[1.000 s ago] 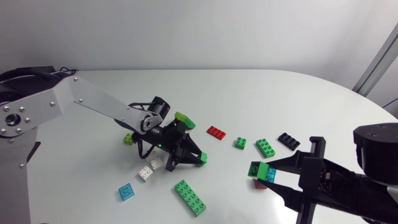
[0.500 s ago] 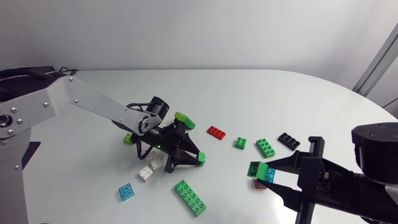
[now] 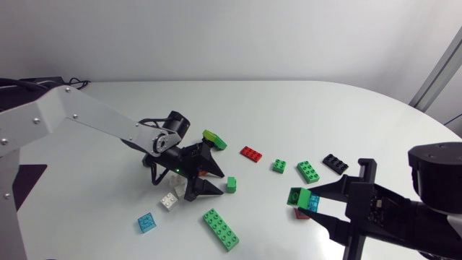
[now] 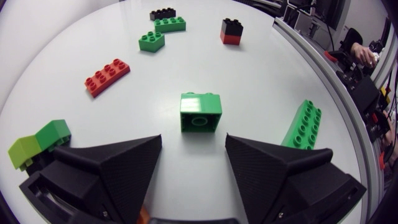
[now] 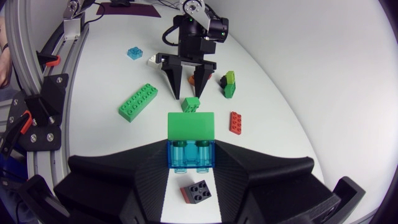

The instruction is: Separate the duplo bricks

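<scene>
White table [image 3: 289, 108], long green brick [image 3: 220, 229] diagonal.

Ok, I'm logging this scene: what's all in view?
square brick: 1, green, ahead of left gripper
long brick: 1, green, table front
two-tone brick: 1, lime/green, beside left gripper
flat plate: 1, red, mid-table
small brick: 1, green, right of flat plate
oblong brick: 1, green, beside small brick
black plate: 1, black, beside oblong brick
blue brick: 1, light blue, front left
white bricks: 2, white, by left gripper
black-red brick: 1, under right gripper
stack: 1, green on clear blue, in right gripper
left gripper: 1, black, open
right gripper: 1, black, shut on stack
</scene>
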Controlling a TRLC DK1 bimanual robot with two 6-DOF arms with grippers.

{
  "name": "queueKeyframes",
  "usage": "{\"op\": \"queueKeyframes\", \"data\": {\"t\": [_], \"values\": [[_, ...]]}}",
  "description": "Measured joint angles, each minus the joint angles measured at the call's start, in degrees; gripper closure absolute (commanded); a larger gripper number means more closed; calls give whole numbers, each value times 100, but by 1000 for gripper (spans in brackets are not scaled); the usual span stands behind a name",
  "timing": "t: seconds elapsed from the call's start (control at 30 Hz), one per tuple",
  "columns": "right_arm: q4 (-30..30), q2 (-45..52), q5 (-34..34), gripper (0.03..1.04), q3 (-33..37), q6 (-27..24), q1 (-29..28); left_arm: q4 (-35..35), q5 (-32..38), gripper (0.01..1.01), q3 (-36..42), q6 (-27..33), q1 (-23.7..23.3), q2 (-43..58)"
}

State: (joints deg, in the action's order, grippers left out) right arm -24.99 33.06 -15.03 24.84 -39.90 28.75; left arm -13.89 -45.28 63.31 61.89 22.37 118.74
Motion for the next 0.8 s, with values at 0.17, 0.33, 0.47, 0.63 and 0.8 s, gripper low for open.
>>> {"op": "queueKeyframes", "data": {"t": [0.17, 0.33, 0.47, 0.63, 0.8], "values": [[-2, -55, 0, 807, 0, -2, 0, -439, 546, 154, 131, 26, 44, -507], [-15, -129, 0, 807, 0, 0, 0, -826, 1132, 156, 518, 144, 302, -828], [-42, -227, -11, 805, 0, 0, -9, -1086, 1961, 161, 774, 337, 638, -968], [-39, -382, -140, 805, -13, 0, -138, -1825, 3042, 161, 1351, 505, 1040, -977], [-48, -527, -474, 805, -188, -9, -496, -2977, 3545, 161, 2323, 463, 1375, -798]]}}
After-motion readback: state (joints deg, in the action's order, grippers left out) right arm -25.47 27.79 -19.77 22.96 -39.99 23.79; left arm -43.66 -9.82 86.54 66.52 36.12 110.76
